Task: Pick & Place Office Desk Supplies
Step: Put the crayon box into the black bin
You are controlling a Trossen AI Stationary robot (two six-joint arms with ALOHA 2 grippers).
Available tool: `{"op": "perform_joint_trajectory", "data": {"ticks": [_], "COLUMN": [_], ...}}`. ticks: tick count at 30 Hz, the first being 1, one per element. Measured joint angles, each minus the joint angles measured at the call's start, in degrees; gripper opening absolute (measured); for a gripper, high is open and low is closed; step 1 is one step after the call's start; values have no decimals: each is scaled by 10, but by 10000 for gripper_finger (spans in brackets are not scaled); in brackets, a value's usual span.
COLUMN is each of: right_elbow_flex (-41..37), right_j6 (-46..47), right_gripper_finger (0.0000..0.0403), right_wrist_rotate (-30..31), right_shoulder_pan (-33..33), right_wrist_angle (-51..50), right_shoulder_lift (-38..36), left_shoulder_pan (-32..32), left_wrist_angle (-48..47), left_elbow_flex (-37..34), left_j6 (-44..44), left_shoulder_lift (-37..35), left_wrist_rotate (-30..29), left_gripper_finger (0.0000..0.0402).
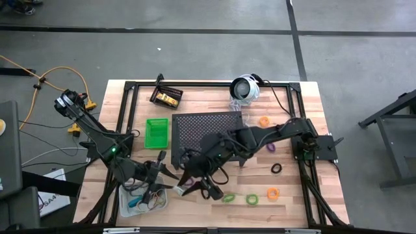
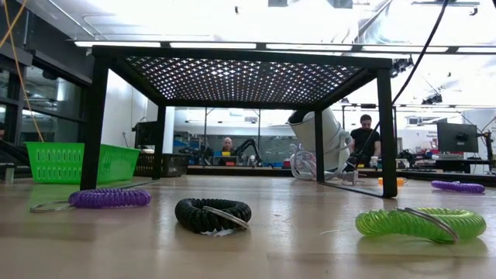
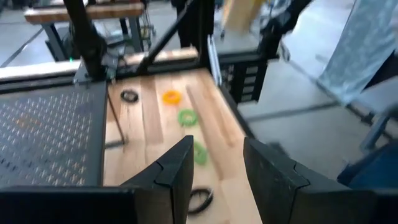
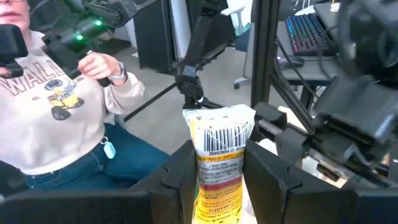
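Overhead and table-level views of the wooden table (image 1: 292, 195). The right gripper (image 4: 217, 180) grips a small yellow tube (image 4: 219, 158) between its two fingers, the barcode label facing the wrist camera; from above, this gripper sits near the front edge of the black perforated stand (image 1: 205, 130), close to the left arm's tool. The left gripper (image 3: 217, 168) hangs above the boards with its jaws parted and nothing between them; beyond its fingers lie two green loops (image 3: 186, 117), an orange loop (image 3: 171, 97) and a black loop (image 3: 129, 96). Along the table's near side, seen from above: green coils (image 1: 251, 199) and an orange coil (image 1: 272, 193); a black band (image 1: 276, 168) and a purple coil (image 1: 270, 148) lie farther in; another orange loop (image 1: 264, 121) lies by the round white-and-silver device (image 1: 245, 88). The green bin (image 1: 156, 132) stands just left of the stand; the black bin (image 1: 166, 97) sits at the far edge; the clear bin (image 1: 127, 205), probably holding several bands, sits at the near left corner. A seated person (image 4: 56, 118) shows beyond the table.
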Motion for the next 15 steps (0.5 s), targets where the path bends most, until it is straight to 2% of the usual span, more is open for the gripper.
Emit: {"op": "perform_joint_trajectory", "data": {"ticks": [5,15], "right_elbow_flex": [0,0], "right_j6": [-1,-17], "right_gripper_finger": [110,110], "right_wrist_rotate": [1,1], "right_shoulder_pan": [8,9], "right_wrist_angle": [0,13], "right_shoulder_lift": [0,0], "left_shoulder_pan": [0,0], "left_wrist_angle": [66,118], "left_elbow_flex": [0,0], "left_j6": [60,132], "left_shoulder_lift": [0,0], "left_wrist_rotate": [1,10], "left_gripper_finger": [134,134]}}
